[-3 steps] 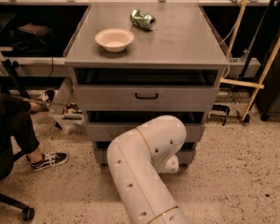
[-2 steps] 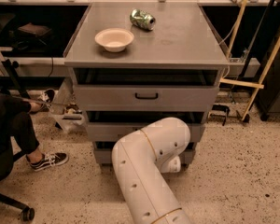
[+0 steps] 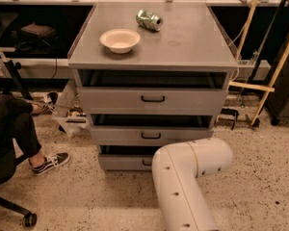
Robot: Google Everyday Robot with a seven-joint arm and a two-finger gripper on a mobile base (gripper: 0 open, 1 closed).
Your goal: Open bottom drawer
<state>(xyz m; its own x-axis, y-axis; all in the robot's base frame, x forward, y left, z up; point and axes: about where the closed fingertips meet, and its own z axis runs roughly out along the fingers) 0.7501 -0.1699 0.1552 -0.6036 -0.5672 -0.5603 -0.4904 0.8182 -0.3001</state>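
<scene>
Bottom drawer [image 3: 121, 161], where does it sit?
– Lowest of three under the table [image 3: 192, 47], slightly out, with a dark gap above its front. The white arm [image 3: 192, 174] covers its right part.
– And the pincer?
– Hidden behind that arm, down by the drawer; I cannot tell its state.
– What's on top?
– A bowl [image 3: 120, 40] and a can [image 3: 149, 19] lying on its side, apart.

A bowl [image 3: 120, 40] and, behind it to the right, a can [image 3: 149, 19] are being borne on the cabinet top [image 3: 192, 47] in the upper centre. Beneath it, the top drawer [image 3: 115, 100], the middle drawer [image 3: 115, 135] and, lowest, the bottom drawer [image 3: 121, 162] are being stacked. The right part of the bottom drawer is being covered by the arm [image 3: 188, 177] at the lower centre-right, and the gripper is being hidden behind that arm. A shoe [image 3: 50, 162] is being rested on the floor [image 3: 260, 186] at the lower left.
</scene>
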